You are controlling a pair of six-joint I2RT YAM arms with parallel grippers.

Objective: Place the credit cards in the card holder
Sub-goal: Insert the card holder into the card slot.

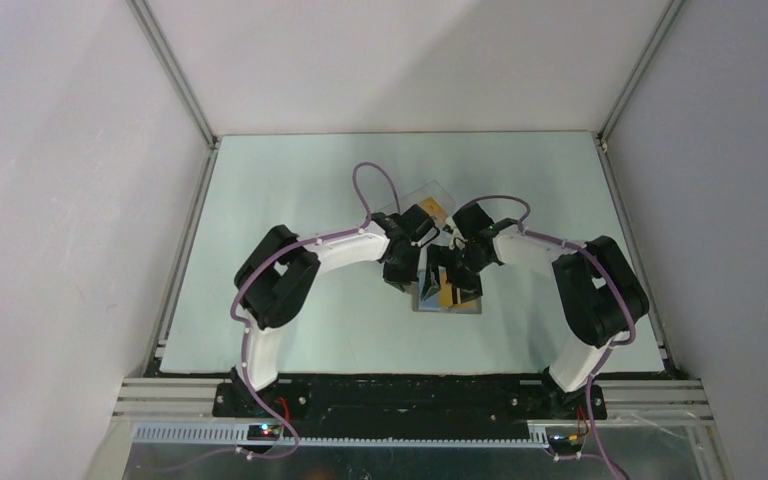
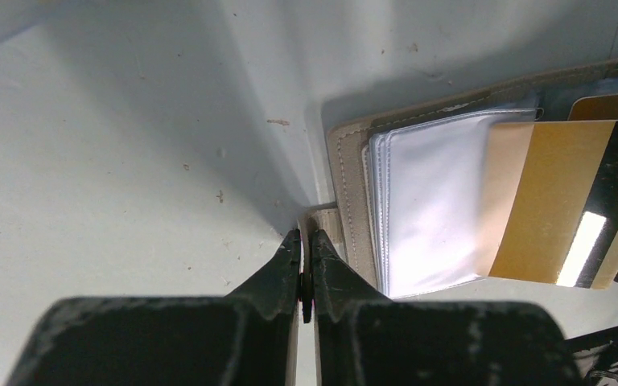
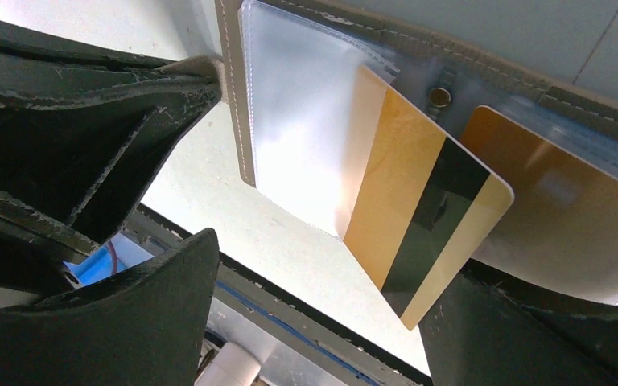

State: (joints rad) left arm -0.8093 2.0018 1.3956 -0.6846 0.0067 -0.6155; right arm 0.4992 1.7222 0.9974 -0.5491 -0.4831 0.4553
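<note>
The grey-taupe card holder (image 1: pixel 428 303) lies open on the table between both arms. My left gripper (image 2: pixel 306 237) is shut on a taupe tab at the holder's left edge (image 2: pixel 349 181). A gold credit card with a dark stripe (image 2: pixel 543 201) sits partly inside a clear sleeve (image 2: pixel 430 213) of the holder and sticks out to the right. A second gold card (image 3: pixel 547 189) lies in another pocket. My right gripper (image 3: pixel 326 269) is open and empty, and the striped card's (image 3: pixel 418 205) free corner sits near its right finger (image 3: pixel 531 338).
A clear plastic box (image 1: pixel 422 197) holding an orange card (image 1: pixel 430 212) stands just behind the grippers. The left gripper's black fingers (image 3: pixel 88 104) fill the upper left of the right wrist view. The table's near edge rail (image 3: pixel 306 305) runs below the holder.
</note>
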